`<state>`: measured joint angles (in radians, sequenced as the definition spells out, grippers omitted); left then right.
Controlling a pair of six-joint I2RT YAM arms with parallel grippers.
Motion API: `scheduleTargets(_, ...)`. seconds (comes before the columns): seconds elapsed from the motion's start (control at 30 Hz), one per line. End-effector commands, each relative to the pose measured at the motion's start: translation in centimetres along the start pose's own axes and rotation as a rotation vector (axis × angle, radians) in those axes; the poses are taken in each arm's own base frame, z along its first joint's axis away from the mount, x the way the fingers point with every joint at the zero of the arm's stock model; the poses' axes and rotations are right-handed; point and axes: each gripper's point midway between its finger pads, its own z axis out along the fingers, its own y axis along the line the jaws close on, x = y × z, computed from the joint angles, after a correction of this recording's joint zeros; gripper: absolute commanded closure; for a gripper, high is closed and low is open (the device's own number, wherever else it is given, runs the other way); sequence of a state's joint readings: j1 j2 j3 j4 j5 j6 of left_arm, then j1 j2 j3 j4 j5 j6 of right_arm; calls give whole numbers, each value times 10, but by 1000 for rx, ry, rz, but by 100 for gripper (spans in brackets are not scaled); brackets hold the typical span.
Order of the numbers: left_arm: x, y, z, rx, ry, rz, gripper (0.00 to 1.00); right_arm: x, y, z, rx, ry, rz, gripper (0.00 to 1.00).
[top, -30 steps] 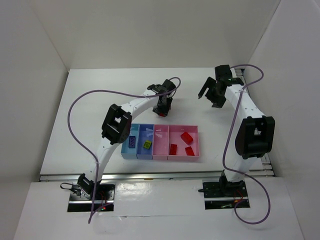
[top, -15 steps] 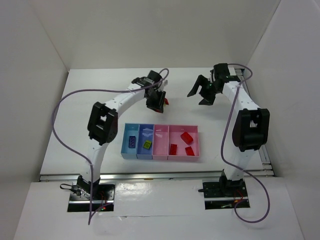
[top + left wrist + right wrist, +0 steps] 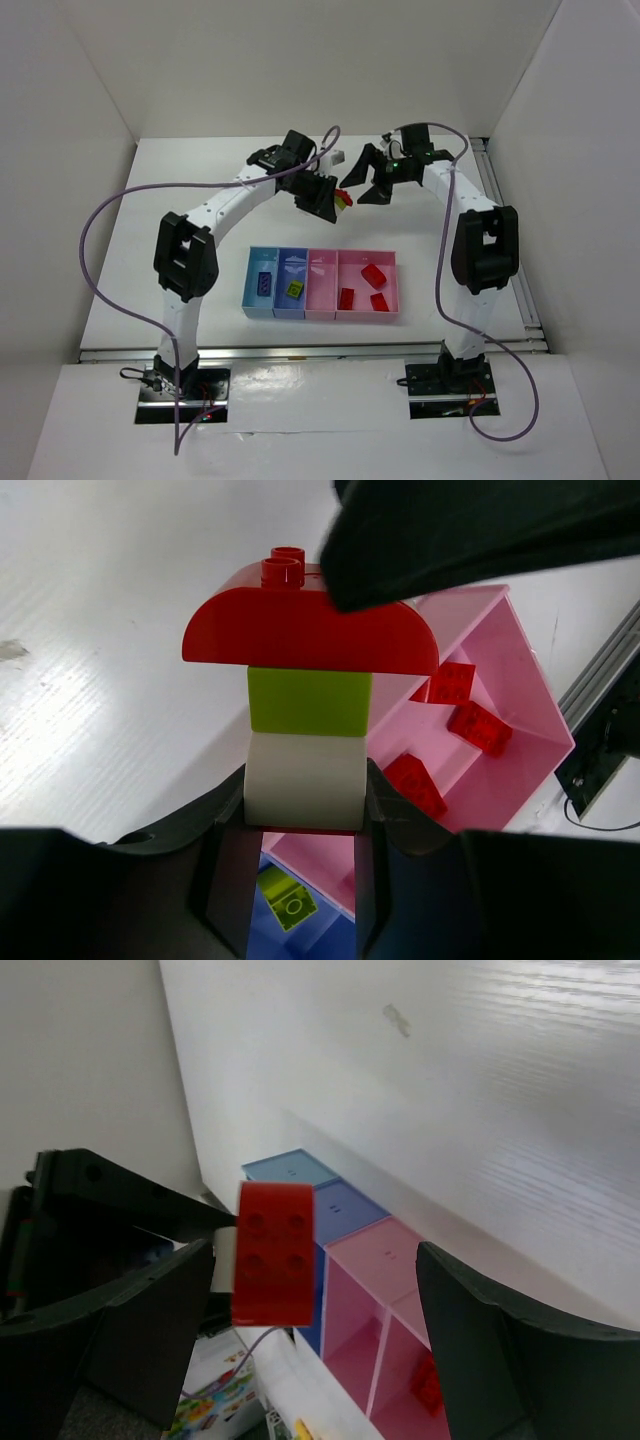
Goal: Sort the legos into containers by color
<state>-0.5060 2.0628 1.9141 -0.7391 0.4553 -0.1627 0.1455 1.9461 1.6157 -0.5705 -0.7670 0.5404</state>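
White table [image 3: 150,230] and white walls are filling my screens. Nearest the arm bases, I am seeing four trays sitting in a row, side against side. The light blue tray [image 3: 250,300] is holding a dark blue brick [image 3: 264,283]. The darker blue tray [image 3: 290,262] is holding a yellow-green brick [image 3: 295,289]. The narrow pink tray [image 3: 322,300] comes next, and it is empty. The wide pink tray [image 3: 390,290] is holding three red bricks [image 3: 373,274].

Beyond the trays, the left gripper [image 3: 335,200] is holding a small stack [image 3: 305,710] up off the table. Its jaws are clamping the white brick [image 3: 300,780] at the bottom. A green middle brick [image 3: 308,700] is sitting on that, and a red rounded cap [image 3: 300,635] is topping it.

Facing it from the other side, the right gripper [image 3: 366,183] is hanging with its jaws wide apart, gripping nothing. On its own wrist camera the red cap is showing between the two fingers, nearer the one on the left of that view. On the left wrist camera one black finger [image 3: 480,530] is overlapping the cap's upper right corner, and I cannot tell whether it is touching.

Farther back, bare table is running to the rear wall [image 3: 330,60]
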Motion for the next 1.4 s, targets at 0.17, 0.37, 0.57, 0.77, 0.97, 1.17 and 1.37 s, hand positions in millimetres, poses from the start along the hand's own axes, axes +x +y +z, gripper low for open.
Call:
scheduleTargets(0.17, -2, -6, -7, 7, -5, 47, 100, -15, 36, 7, -112, -16, -33, 15)
scheduleTargets(0.37, -6, -6, -6, 8, -12, 51, 100, -3, 41, 12, -137, 25, -45, 29)
scheduleTargets(0.57, -16, -6, -6, -2, -29, 50, 100, 5, 38, 20, -146, 63, -52, 29)
scheduleTargets(0.77, -11, -6, -1, -8, -10, 48, 100, 3, 44, 22, -199, 69, -72, 39)
scheduleTargets(0.97, -8, -7, 0, 0, -1, 44, 100, -1, 38, 19, -140, 13, -68, 85)
scheduleTargets(1.17, -1, -3, 3, -10, 16, 35, 100, -26, 20, -15, -48, -189, -5, 94)
scheduleTargets(1.37, 4, 1, 8, -13, 32, 26, 100, -39, -4, -52, 75, -324, 29, 94)
